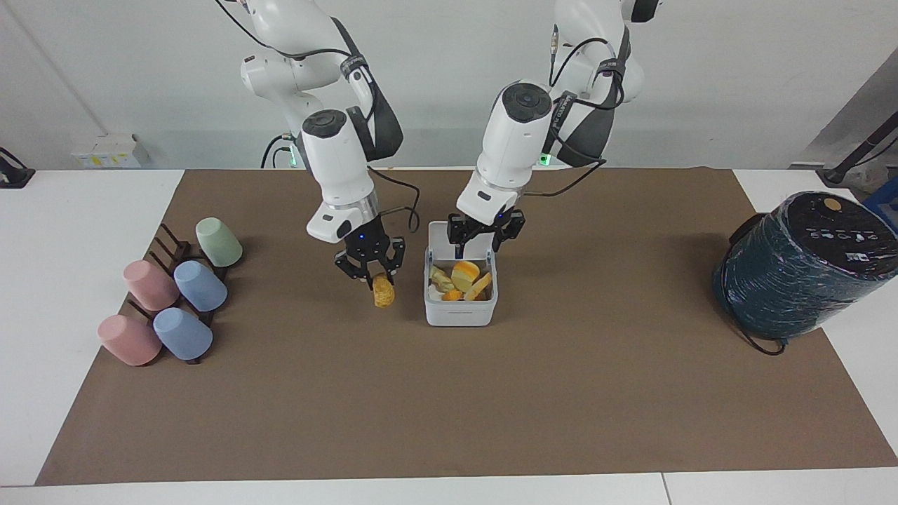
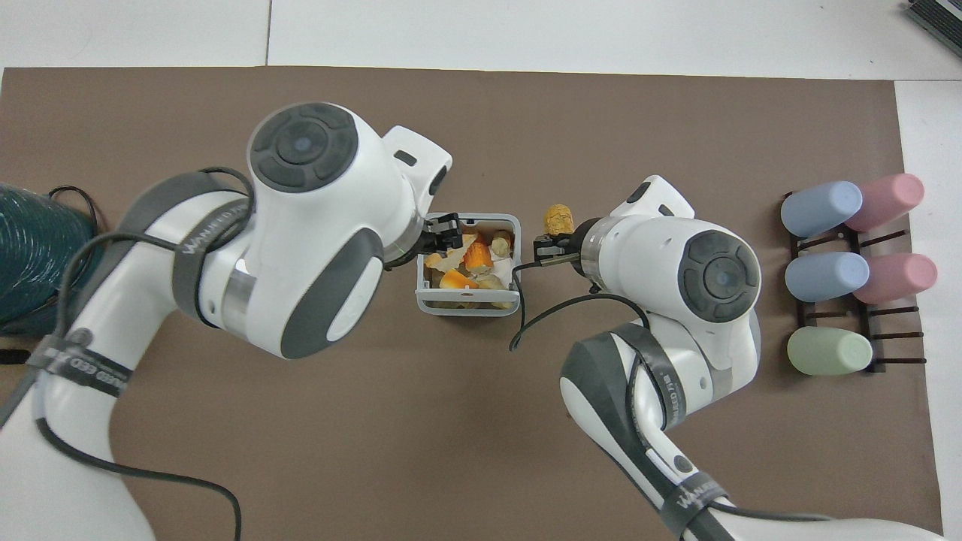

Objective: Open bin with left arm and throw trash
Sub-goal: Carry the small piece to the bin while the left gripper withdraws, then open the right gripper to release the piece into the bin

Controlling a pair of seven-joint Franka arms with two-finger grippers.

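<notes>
The white bin (image 1: 459, 314) stands open mid-mat, its lid (image 1: 439, 236) upright on the side nearer the robots. Several food bits lie inside, among them a pale yellow lump (image 1: 440, 279) and the bread slice (image 1: 480, 285). My left gripper (image 1: 485, 242) is open and empty, just above the bin by the lid; it also shows in the overhead view (image 2: 445, 229). My right gripper (image 1: 372, 270) is shut on the golden-brown bun piece (image 1: 383, 290) and holds it above the mat, beside the bin (image 2: 496, 218) toward the right arm's end. The bun piece (image 2: 558, 218) shows from above too.
Several pastel cups (image 1: 200, 285) lie on a dark rack (image 1: 172, 252) toward the right arm's end. A big dark teal wrapped cylinder (image 1: 800, 270) stands at the left arm's end. A brown mat (image 1: 449, 407) covers the table.
</notes>
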